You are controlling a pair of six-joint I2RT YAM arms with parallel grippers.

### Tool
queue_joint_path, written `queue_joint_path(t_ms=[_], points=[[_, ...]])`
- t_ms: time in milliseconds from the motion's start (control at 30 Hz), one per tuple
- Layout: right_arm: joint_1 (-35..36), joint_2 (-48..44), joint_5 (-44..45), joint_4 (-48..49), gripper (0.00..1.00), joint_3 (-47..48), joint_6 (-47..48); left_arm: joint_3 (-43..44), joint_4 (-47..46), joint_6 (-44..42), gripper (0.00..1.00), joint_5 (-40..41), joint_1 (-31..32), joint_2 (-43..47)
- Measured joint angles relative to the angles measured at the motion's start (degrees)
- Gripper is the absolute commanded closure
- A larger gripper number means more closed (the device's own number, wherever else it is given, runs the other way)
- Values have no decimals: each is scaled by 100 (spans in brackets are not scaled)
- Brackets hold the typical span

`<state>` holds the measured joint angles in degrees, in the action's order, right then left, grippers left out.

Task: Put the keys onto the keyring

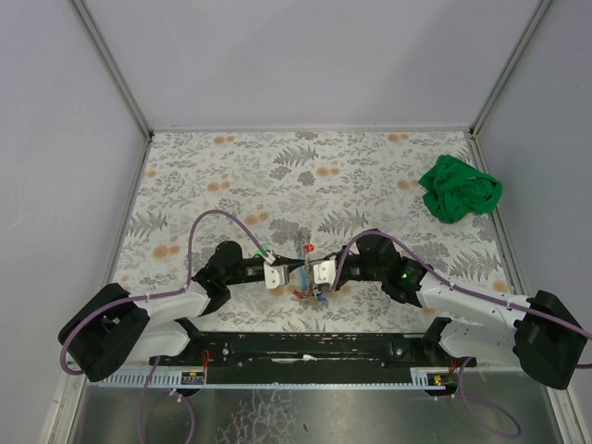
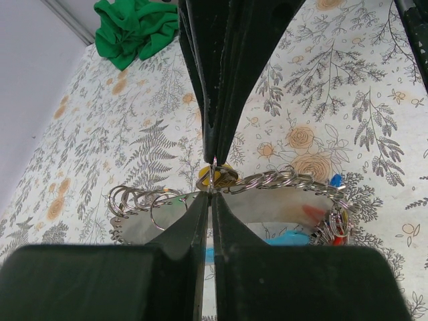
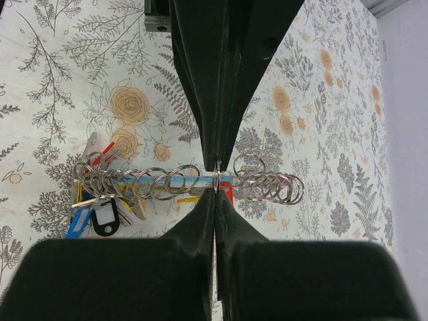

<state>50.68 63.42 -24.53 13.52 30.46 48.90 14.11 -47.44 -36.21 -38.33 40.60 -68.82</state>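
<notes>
Nearest the lens, black rail [image 1: 305, 350] across the near edge of the table [image 1: 370, 176], both arm bases bolted to it. Left of centre, left gripper [image 2: 211, 175], fingers pressed together, pinching the thin edge of the keyring [image 2: 267, 184]. Between the two claws, that keyring stretched over the floral surface, lifted clear of it, threaded with many small split rings [image 3: 154, 182] and hung with red- and blue-capped keys and a black plastic tag [image 3: 77, 224]. Of the keys, several visible, a yellow cap [image 2: 221, 175] tucked right behind the left fingertips, against the ring; green-capped one not made out. Right of centre, right gripper [image 3: 217, 175], likewise clamped shut on the same keyring. Far right, near the back corner, crumpled green cloth [image 1: 460, 190], well apart from everything else.
</notes>
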Motion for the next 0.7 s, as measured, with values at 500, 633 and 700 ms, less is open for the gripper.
queue_joint_path(t_ms=[500,633,700], points=[[48,-66,146,-33,100,-33,208,0,-177,896,100,442,24,-11],[81,-94,251,-26,100,-55,269,0,-293,1198,100,566,28,-59],[111,-94,315,-22,100,-66,315,0,-319,1342,100,625,28,-76]])
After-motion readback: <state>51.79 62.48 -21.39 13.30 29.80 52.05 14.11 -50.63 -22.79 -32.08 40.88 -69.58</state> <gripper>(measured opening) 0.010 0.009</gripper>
